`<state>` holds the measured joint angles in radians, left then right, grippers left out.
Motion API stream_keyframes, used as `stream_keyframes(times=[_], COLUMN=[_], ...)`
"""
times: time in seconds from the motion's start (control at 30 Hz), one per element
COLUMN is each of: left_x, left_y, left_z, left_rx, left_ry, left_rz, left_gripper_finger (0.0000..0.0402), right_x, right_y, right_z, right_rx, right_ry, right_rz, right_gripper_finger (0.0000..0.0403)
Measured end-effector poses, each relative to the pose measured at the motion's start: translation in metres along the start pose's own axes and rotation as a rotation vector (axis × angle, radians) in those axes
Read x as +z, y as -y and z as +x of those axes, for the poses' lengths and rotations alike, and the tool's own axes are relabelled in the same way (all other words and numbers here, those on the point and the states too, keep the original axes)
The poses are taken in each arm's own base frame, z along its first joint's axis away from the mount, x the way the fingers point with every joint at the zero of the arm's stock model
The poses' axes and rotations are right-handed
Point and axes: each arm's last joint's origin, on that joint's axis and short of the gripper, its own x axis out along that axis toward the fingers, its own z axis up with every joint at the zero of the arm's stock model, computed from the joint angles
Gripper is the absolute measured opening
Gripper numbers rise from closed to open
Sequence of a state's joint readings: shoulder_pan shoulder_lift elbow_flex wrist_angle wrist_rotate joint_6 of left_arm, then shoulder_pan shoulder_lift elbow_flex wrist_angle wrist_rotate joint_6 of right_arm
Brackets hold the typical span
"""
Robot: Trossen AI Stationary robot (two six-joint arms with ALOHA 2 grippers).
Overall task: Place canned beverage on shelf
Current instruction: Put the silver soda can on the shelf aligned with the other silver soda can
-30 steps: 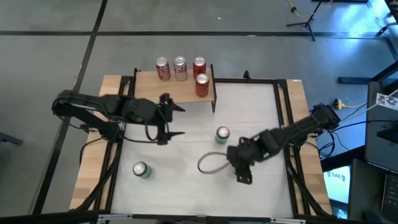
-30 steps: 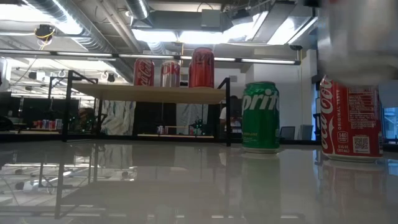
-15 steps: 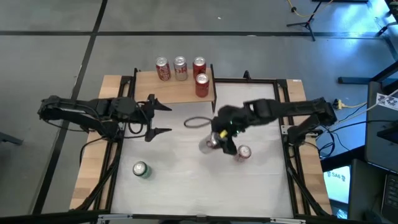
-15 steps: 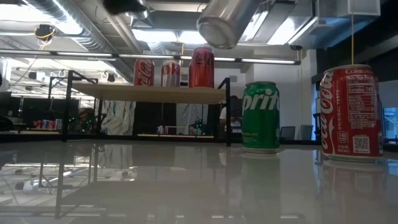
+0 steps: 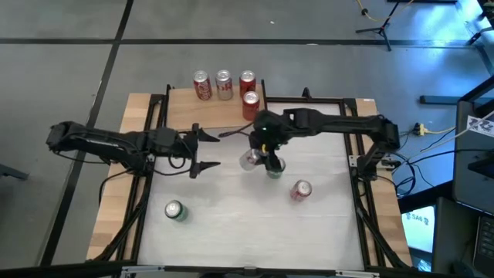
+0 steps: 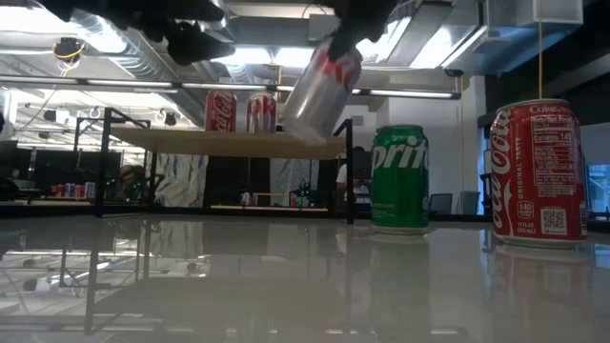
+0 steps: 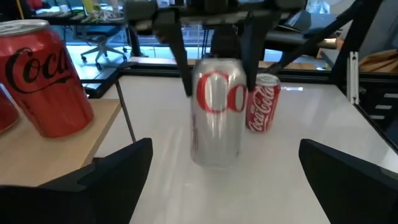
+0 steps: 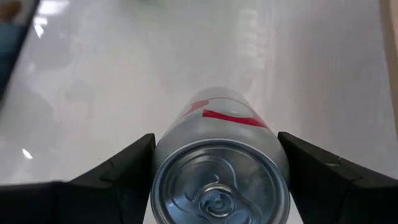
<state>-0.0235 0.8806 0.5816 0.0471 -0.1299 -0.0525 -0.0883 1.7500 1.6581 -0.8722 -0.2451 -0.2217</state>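
A silver can with red lettering (image 7: 216, 109) hangs above the table's middle, with my right gripper (image 5: 261, 150) shut on it, just near of the shelf (image 5: 216, 112). The shelf is a light-wood board on black legs at the far edge; several cans stand upright on it, among them a red one (image 5: 251, 104) at its near right corner. My left gripper (image 5: 218, 149) is open at the can's left, pointing at it with nothing between its fingers. A green Sprite can (image 6: 398, 178) stands on the table to the right of the held can. My right gripper pinches the silver can's upper sides (image 7: 200, 68) between its two fingers (image 7: 177, 53), one on each side below the rim. The fingers come from above, slanting down. The can is lifted clear of the table and tilted, its bottom (image 6: 300, 129) swung toward my left gripper.
A red Coca-Cola can (image 5: 301, 189) stands on the table at the near right and another green can (image 5: 175, 210) at the near left. Wooden strips (image 5: 116, 201) and black frame rails run along both table sides.
My right gripper has swung from the table's near right toward the far edge and the shelf, rolling its wrist. It carries the silver can, which stays clear of the table and is tilted. My left gripper has sunk lower and stayed open.
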Motion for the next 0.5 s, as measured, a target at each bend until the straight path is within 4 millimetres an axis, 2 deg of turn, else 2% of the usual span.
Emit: stream_keyframes(times=[0.3,0.5], left_x=[-0.009,-0.017], left_y=[0.001,0.002], left_z=[0.017,0.031], left_rx=[0.018,0.055], left_ry=[-0.050,-0.087], left_rz=[-0.017,-0.010], left_gripper_finger=[0.0395,0.0395], right_x=[-0.007,-0.014], right_y=[0.010,0.014], right_z=[0.029,0.046], right_rx=[0.032,0.020], right_ry=[-0.087,-0.176], right_rz=[-0.147,-0.179], right_gripper_finger=[0.0293,0.0293])
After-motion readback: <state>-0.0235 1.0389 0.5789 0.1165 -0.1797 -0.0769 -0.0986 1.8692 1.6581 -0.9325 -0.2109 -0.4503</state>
